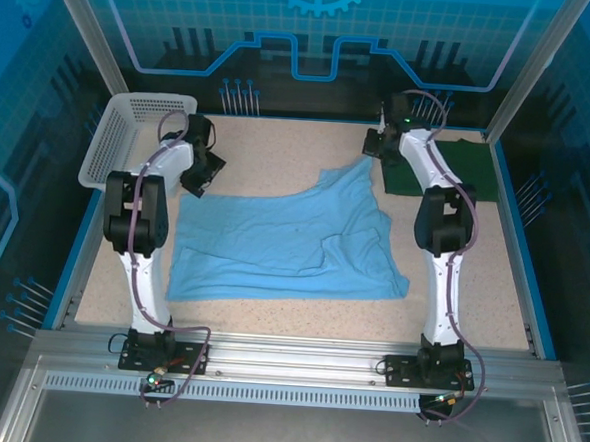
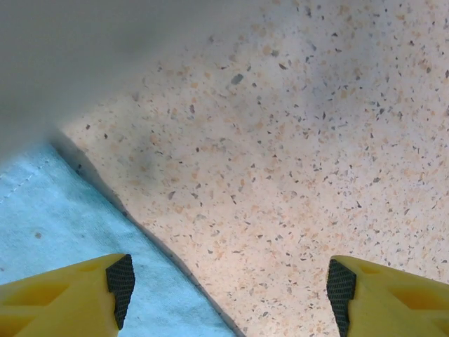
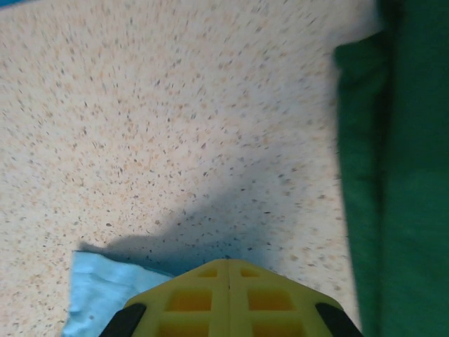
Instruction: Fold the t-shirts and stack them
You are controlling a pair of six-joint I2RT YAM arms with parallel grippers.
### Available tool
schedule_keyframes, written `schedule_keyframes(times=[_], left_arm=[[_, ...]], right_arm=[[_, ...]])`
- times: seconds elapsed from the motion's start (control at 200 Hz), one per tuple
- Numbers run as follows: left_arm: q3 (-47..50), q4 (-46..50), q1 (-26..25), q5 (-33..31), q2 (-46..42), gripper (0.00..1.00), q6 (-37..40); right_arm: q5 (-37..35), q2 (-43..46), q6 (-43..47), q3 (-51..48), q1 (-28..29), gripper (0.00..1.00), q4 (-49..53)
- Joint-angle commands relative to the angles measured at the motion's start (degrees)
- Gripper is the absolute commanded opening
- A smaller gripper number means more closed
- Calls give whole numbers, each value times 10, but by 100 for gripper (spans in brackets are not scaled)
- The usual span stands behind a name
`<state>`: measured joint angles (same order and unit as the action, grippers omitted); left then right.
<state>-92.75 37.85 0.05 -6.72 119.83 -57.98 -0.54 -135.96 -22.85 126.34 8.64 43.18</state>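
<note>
The light sky-blue t-shirt (image 1: pixel 284 240) lies spread across the middle of the table, with its far right corner drawn to a point. My right gripper (image 1: pixel 373 146) is at that corner, shut on it. In the right wrist view the yellow fingers (image 3: pixel 228 281) meet along a seam, and blue cloth (image 3: pixel 95 288) comes out from under them at the lower left. The dark green t-shirt (image 1: pixel 464 166) lies folded at the back right, apart from the gripper (image 3: pixel 414 175). My left gripper (image 2: pixel 231 288) is open over the blue shirt's far left edge (image 2: pixel 63 225), one finger above cloth and one above bare table.
A white mesh basket (image 1: pixel 140 131) stands at the back left, beside the left arm. Speckled tabletop (image 1: pixel 279 150) shows between the two grippers at the back. A raised blue rim (image 1: pixel 519 245) borders the table on the right.
</note>
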Motion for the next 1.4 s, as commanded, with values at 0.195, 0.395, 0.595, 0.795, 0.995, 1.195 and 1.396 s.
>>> schedule_keyframes(times=[0.195, 0.395, 0.595, 0.795, 0.995, 1.195, 1.396], left_arm=[[-29, 67, -25, -30, 32, 71, -35], [-72, 93, -28, -30, 63, 71, -47], [-138, 130, -37, -54, 94, 71, -32], [-150, 151, -36, -123, 75, 67, 31], [-107, 164, -7, -154, 32, 66, 42], [-137, 180, -11, -170, 15, 66, 42], [-188, 179, -53, -134, 44, 66, 10]], right_arm=[[21, 58, -9, -77, -15, 0, -62], [12, 61, -8, -92, -34, 0, -62], [24, 85, -22, -141, -56, 0, -89], [31, 94, -17, -147, -60, 0, -91], [44, 99, -20, -158, -61, 0, -98], [50, 100, -14, -156, -61, 0, -95], [62, 97, -17, -158, -62, 0, -97]])
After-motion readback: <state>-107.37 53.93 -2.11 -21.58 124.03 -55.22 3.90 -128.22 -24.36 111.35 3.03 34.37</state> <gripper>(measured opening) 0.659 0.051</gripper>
